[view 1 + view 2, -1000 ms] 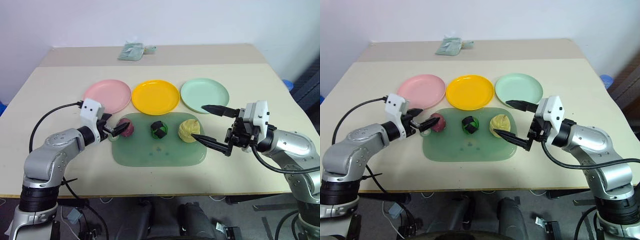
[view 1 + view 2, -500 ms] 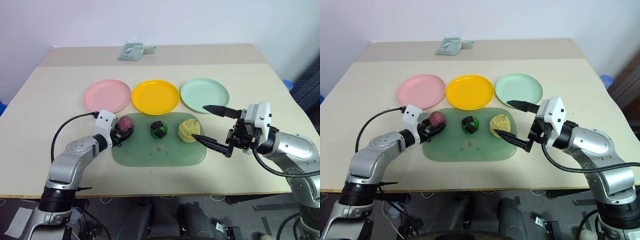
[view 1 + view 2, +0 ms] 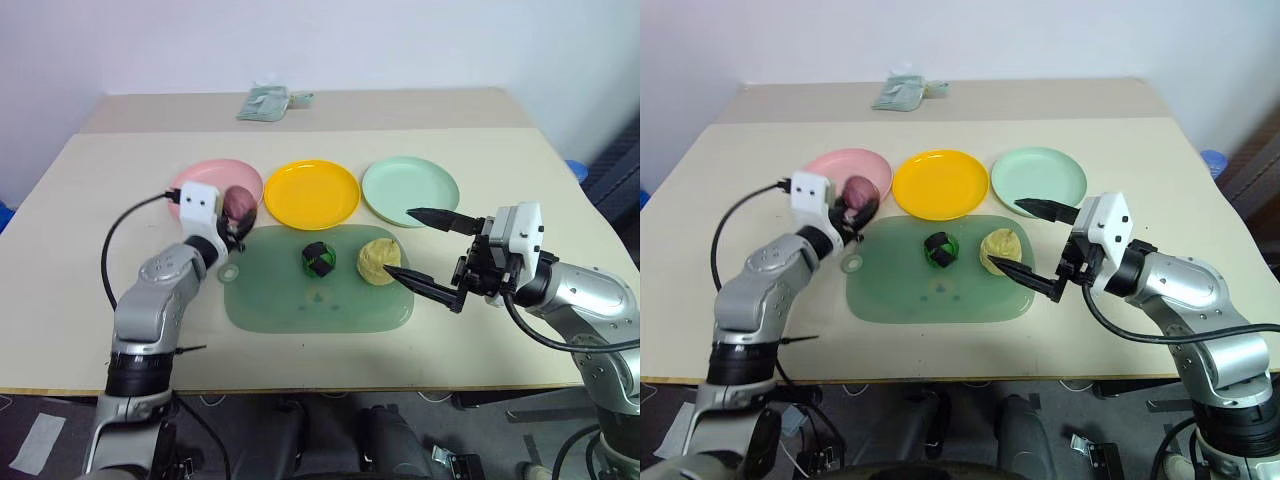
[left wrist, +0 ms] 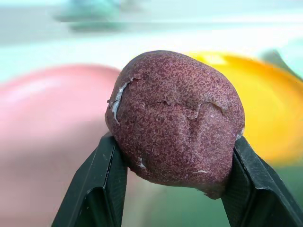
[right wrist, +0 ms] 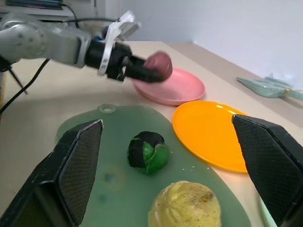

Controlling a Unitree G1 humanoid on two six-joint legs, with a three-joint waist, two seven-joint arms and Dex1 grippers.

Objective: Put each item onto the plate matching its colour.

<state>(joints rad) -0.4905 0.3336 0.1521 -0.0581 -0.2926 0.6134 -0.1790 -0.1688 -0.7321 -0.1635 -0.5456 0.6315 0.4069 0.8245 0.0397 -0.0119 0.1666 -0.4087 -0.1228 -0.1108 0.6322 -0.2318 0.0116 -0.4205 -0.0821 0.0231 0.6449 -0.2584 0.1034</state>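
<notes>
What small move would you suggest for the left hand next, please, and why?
Probably carry it a little further over the pink plate, lower, then open. The left hand is shut on the maroon item, raised at the plate's near edge, not yet resting on it, and maroon's closest match is pink.

Sitting in a row at the far side: pink plate (image 3: 200,182), yellow plate (image 3: 311,193), mint plate (image 3: 410,190), each just beside the next, with narrow gaps between. Hovering over the pink plate's near right edge: left gripper (image 3: 238,212), clamping the maroon toy (image 3: 239,201) and blocking that corner. Leaving the yellow and mint plates bare and reachable from above. Lying near of the plates: green mat (image 3: 290,305), carrying the green-and-black toy (image 3: 318,258) and yellow toy (image 3: 378,260), well apart. Spreading wide at the mat's right end: right gripper (image 3: 432,254), one finger near the yellow toy. Staying bare: tabletop (image 3: 90,250) at left. Resting at the far edge: folded cloth (image 3: 268,102).
</notes>
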